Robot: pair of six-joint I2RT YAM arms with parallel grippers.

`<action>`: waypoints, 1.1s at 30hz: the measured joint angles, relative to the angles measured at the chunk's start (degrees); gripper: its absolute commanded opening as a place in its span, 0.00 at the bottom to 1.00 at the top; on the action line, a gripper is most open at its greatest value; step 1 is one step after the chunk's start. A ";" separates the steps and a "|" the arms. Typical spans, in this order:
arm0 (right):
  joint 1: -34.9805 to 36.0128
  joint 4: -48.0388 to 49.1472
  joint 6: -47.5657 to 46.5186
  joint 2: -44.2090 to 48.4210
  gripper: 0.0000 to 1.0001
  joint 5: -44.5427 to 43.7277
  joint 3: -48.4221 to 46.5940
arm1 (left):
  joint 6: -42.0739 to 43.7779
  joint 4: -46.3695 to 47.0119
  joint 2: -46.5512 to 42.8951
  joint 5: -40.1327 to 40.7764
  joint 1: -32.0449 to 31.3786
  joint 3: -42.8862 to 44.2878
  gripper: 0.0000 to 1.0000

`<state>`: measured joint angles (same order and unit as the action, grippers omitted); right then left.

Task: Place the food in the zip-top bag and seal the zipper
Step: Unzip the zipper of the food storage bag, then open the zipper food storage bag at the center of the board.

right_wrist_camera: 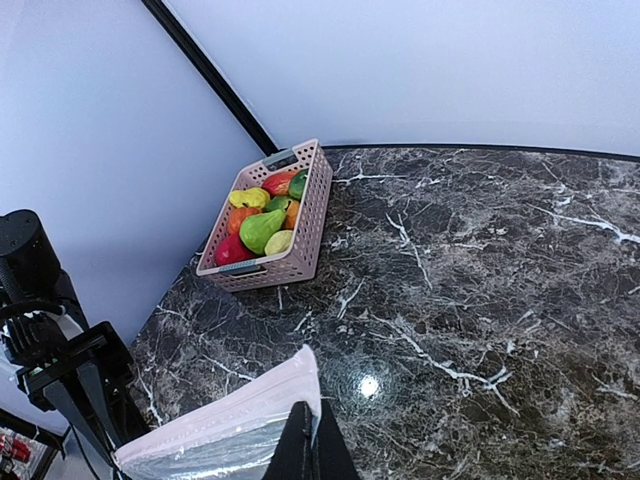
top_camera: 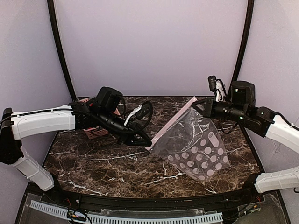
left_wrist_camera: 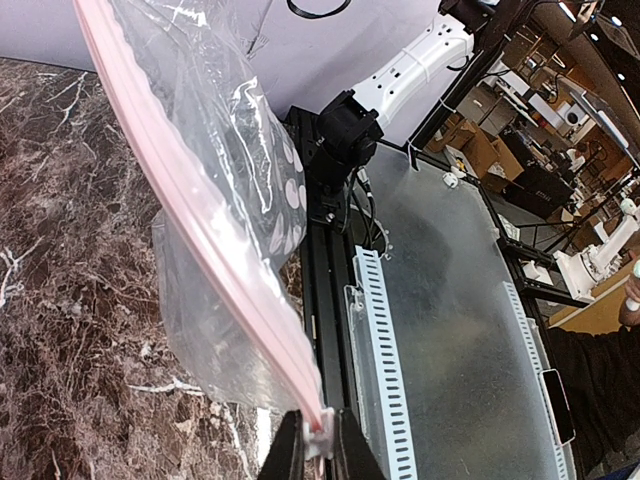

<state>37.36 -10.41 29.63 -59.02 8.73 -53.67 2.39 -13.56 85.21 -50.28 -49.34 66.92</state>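
In the overhead view the zip-top bag hangs between the arms. Its zipper is drawn taut from the left end effector up to the right end effector, probably to keep the mouth edge straight, and the body sags below them toward the desk. The left wrist view shows that end effector pinched almost fully closed on the strip's near end, with the bag running away ahead of it. In the right wrist view the fingers are clamped fully closed on the bag's other corner. The food sits in a pink basket well ahead and to the left, so none of it is bagged yet.
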 measured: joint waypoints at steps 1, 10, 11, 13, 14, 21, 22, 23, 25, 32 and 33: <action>0.00 0.00 0.00 0.09 0.00 0.00 0.00 | 0.00 0.00 0.00 0.00 0.00 0.00 0.01; -0.57 2.03 -2.67 0.68 0.00 4.66 0.02 | -0.11 -0.17 0.00 -0.85 0.00 0.00 0.41; -0.83 3.56 -3.87 0.68 0.00 7.41 0.02 | -0.37 -0.22 0.00 -1.38 -0.02 0.00 0.47; -1.05 6.01 -5.86 0.68 0.00 12.83 0.02 | -1.33 0.02 0.00 -1.86 -0.07 0.00 0.67; -1.07 7.10 -6.97 0.68 0.00 15.39 0.02 | -1.90 0.26 -0.02 -1.99 -0.07 0.00 0.71; -1.07 6.95 -14.47 -0.11 0.00 34.03 -3.26 | -10.19 5.33 -4.13 1.68 -0.07 -0.44 0.78; -1.07 6.73 -15.21 -0.11 0.00 36.44 -3.82 | -11.74 6.43 -5.29 2.51 -0.07 -0.44 0.75; -1.07 6.73 -15.74 -0.11 0.00 38.18 -4.13 | -13.14 7.67 -6.25 3.19 -0.07 -0.44 0.71; -1.07 6.64 -16.57 -0.13 0.00 42.36 -4.39 | -16.15 10.54 -7.85 4.48 -0.09 -0.44 0.66; -1.05 8.46 -16.90 -1.05 0.00 52.28 -3.37 | -21.46 14.14 -6.75 7.54 -3.76 -0.37 0.58; -1.05 9.31 -16.63 -1.11 0.00 53.40 -2.78 | -21.62 14.12 -6.16 7.82 -4.76 -0.37 0.58</action>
<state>36.32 -1.10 12.99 -60.14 62.13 -56.45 -19.22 0.56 79.05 -42.46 -54.11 66.54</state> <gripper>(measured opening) 0.004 0.587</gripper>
